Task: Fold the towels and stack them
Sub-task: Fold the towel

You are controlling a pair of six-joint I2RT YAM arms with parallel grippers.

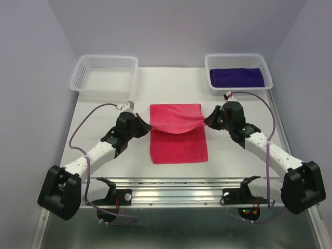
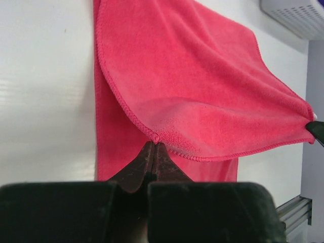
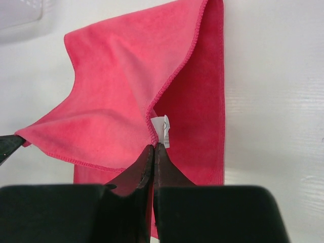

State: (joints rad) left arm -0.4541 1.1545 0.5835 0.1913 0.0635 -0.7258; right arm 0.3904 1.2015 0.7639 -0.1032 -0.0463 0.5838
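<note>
A bright pink-red towel lies in the middle of the white table, its far half lifted and sagging between the two grippers. My left gripper is shut on the towel's left corner. On the other side, my right gripper is shut on the right corner, beside a small white label. The near half of the towel rests flat on the table. A folded dark purple towel lies inside the far right basket.
A white mesh basket stands at the far left with nothing in it. The white mesh basket at the far right holds the purple towel. Grey walls close in the table on three sides. A metal rail runs along the near edge.
</note>
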